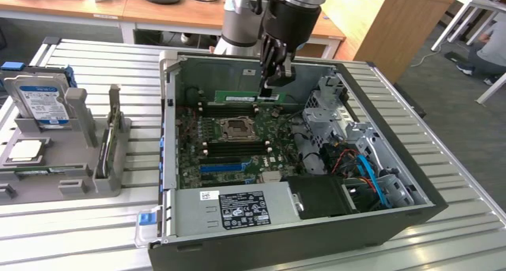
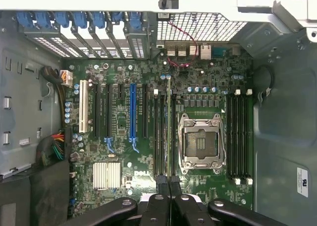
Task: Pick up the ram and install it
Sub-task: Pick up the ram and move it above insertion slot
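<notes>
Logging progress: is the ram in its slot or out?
Out, it seems: the hand, shut on the ram, holds it on edge above the memory slots. Whether it touches one, cannot tell.

White "DELL" lettering [image 2: 133, 173] is printed on the green motherboard [image 2: 121, 119].

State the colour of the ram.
The ram is green, clearest in the exterior view.

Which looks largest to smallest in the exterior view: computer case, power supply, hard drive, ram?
1. computer case
2. power supply
3. hard drive
4. ram
Power supply is nearer the camera, which may flatter it.
</notes>
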{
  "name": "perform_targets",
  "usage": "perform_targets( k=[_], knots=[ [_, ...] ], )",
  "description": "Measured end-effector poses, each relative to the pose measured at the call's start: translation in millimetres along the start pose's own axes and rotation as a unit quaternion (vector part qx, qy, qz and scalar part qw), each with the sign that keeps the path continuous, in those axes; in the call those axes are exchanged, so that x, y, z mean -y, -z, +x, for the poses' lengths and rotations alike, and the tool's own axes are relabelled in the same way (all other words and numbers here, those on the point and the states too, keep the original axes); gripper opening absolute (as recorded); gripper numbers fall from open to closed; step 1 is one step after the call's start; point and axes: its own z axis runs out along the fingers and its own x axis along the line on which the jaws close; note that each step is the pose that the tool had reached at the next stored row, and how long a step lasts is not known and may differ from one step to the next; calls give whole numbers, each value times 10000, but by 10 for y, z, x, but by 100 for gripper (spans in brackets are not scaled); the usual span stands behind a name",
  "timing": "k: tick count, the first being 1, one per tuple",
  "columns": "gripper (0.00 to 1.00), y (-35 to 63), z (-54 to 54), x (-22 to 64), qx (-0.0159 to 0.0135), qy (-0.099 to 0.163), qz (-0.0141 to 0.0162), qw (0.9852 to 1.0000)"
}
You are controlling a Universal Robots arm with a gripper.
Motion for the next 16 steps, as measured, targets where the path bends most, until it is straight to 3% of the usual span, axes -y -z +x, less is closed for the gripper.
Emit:
perform_targets(
  k=[16],
  knots=[
    [11, -28, 0, 1, 0, 0, 0, 10000]
  ],
)
